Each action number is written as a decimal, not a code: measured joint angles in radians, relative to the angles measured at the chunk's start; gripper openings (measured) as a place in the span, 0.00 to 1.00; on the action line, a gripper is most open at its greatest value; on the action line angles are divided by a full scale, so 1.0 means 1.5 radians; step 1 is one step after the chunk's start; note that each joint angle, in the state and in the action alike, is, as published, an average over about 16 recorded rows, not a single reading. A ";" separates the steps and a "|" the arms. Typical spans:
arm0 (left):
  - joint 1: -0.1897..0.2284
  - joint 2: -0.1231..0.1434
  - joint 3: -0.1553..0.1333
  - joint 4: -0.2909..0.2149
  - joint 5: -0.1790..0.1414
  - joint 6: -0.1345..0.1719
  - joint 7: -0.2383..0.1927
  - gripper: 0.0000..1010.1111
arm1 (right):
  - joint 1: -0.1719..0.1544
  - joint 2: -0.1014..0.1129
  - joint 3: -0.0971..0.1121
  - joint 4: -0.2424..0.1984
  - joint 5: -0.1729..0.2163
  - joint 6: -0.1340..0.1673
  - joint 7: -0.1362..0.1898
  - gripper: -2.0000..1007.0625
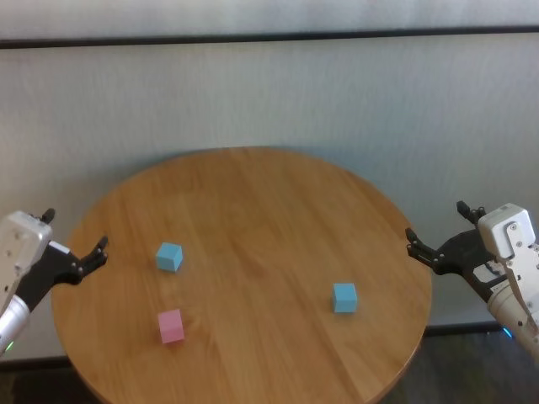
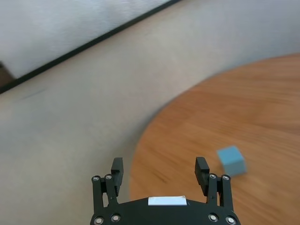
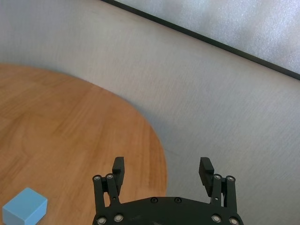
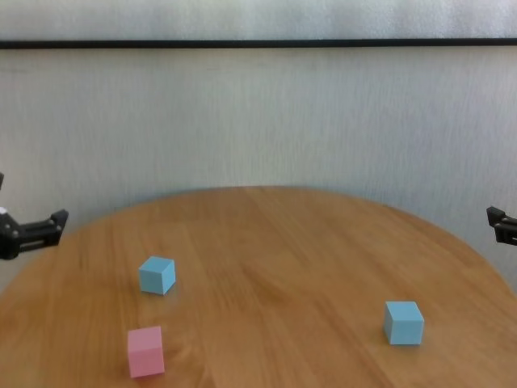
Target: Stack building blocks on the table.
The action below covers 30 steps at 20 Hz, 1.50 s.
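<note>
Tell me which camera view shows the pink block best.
The head view: the pink block sits whole on the round wooden table, with both blue blocks in frame for reference. The chest view also shows it, but low, near the picture's bottom edge. Neither wrist view shows it; each catches only a blue block.

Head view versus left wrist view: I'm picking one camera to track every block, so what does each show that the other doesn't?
Only the head view shows the pink block, the right-hand blue block and the open right gripper off the table's right edge. Only the left wrist view shows the left gripper's inner finger faces up close, with nothing between them. Both show the left-hand blue block, the open left gripper and the wooden table.
</note>
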 joint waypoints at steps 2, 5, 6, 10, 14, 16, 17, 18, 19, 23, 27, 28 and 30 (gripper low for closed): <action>0.005 0.014 -0.002 -0.002 -0.005 -0.010 -0.030 0.99 | 0.000 0.000 0.000 0.000 0.000 0.000 0.000 1.00; 0.009 0.035 -0.002 0.000 -0.014 -0.028 -0.085 0.99 | 0.000 0.000 0.000 0.000 0.000 0.000 0.000 1.00; 0.009 0.041 -0.001 0.003 -0.018 -0.034 -0.106 0.99 | 0.000 0.000 0.000 0.000 0.000 0.000 0.000 1.00; 0.000 0.059 0.008 0.021 -0.032 -0.059 -0.191 0.99 | 0.000 0.000 0.000 0.000 0.000 0.000 0.000 1.00; -0.021 0.061 0.024 0.049 -0.041 -0.075 -0.266 0.99 | 0.000 0.000 0.000 0.000 0.000 0.000 0.000 1.00; -0.034 0.057 0.032 0.064 -0.047 -0.078 -0.302 0.99 | 0.000 0.000 0.000 0.000 0.000 0.000 0.000 1.00; -0.040 0.055 0.036 0.071 -0.050 -0.079 -0.319 0.99 | 0.000 0.000 0.000 0.000 0.000 0.000 0.000 1.00; -0.046 0.053 0.040 0.078 -0.053 -0.079 -0.335 0.99 | 0.000 0.000 0.000 0.000 0.000 0.000 0.000 1.00; -0.052 0.050 0.043 0.085 -0.056 -0.079 -0.351 0.99 | 0.000 0.000 0.000 0.000 0.000 0.000 0.000 1.00; -0.074 0.040 0.055 0.109 -0.069 -0.072 -0.411 0.99 | 0.000 0.000 0.000 0.000 0.000 0.000 0.000 1.00; -0.094 0.030 0.068 0.132 -0.078 -0.062 -0.467 0.99 | 0.000 0.000 0.000 0.000 0.000 0.000 0.000 1.00; -0.099 0.027 0.071 0.138 -0.080 -0.060 -0.479 0.99 | 0.000 0.000 0.000 0.000 0.000 0.000 0.000 1.00; -0.109 0.021 0.076 0.152 -0.082 -0.058 -0.502 0.99 | 0.000 0.000 0.000 0.000 0.000 0.000 0.000 1.00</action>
